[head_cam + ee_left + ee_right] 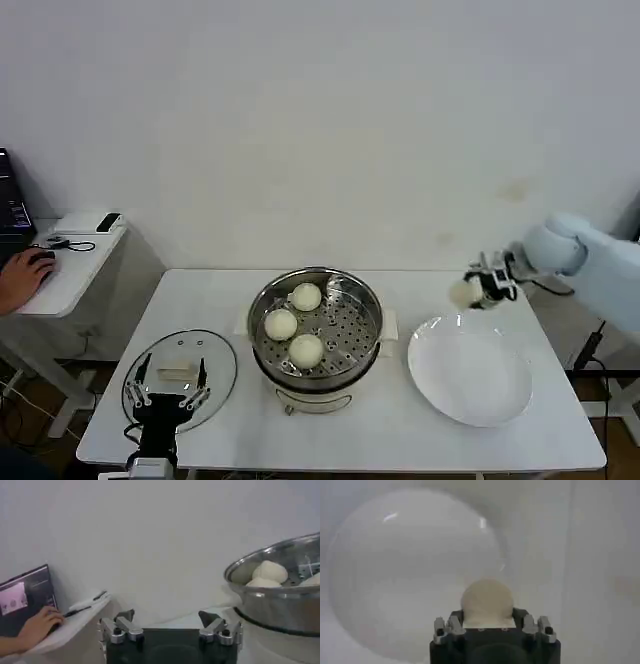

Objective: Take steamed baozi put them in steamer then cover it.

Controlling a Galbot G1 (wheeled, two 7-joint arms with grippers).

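While three steamed baozi (306, 350) sit on the perforated tray inside the steamer (316, 340) at the middle of the white table (400, 430), the fourth baozi (464, 292) is held up in the air by the right gripper (470, 290), whose fingers are closed on the bun's sides. In the head view it hangs at about two o'clock from the steamer, just above the far rim of the white plate (470, 375). From the right wrist view the bun (486, 601) sits between the fingers (451, 626) with the plate (410, 570) below it.

At eight o'clock from the steamer the glass cover (180, 378) lies flat on the table, its pale handle up. The left gripper (166, 400) is held in the air above the cover's near edge, fingers spread wide and holding nothing; its wrist view shows both fingertips (124, 616) apart, with the steamer's steel wall (280, 605) and the buns (270, 571) beyond.
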